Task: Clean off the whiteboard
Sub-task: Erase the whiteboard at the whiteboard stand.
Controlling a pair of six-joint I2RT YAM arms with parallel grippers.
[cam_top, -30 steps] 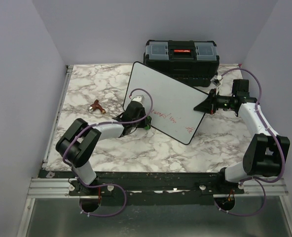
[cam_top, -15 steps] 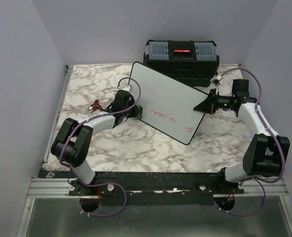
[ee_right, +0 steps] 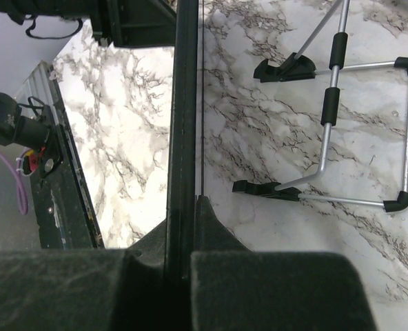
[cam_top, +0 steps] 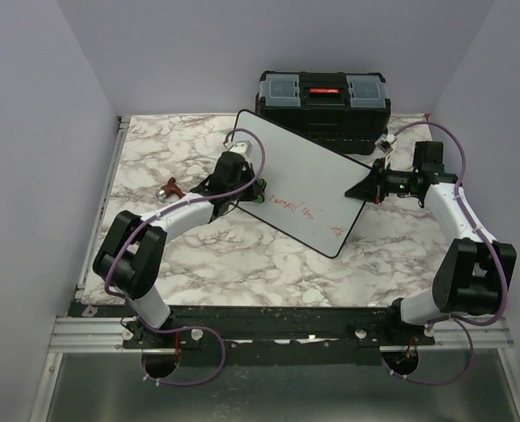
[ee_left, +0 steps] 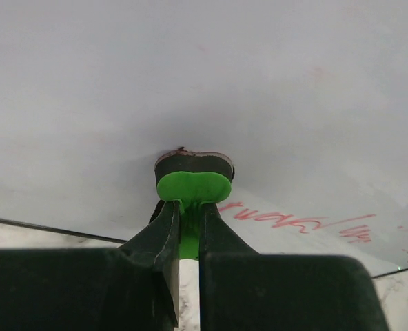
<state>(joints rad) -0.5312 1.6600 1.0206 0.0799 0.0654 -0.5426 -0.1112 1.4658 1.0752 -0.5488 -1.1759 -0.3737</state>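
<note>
While the right gripper (cam_top: 368,186) clenched an edge of the whiteboard (cam_top: 299,167), in front of the toolbox (cam_top: 323,101), the left gripper (cam_top: 253,190) held a green eraser (ee_left: 194,185) vs. its face. Red marks (cam_top: 297,208) ran along its long axis, just beside the eraser, away from the toolbox.

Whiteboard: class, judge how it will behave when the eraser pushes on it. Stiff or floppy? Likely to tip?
Probably stiff: the whiteboard looks flat though the right claw pinches only one edge. Likely tippy: it seems held up only by that claw, so a hard push could shift it. Its glossy face probably lets the eraser glide.
</note>
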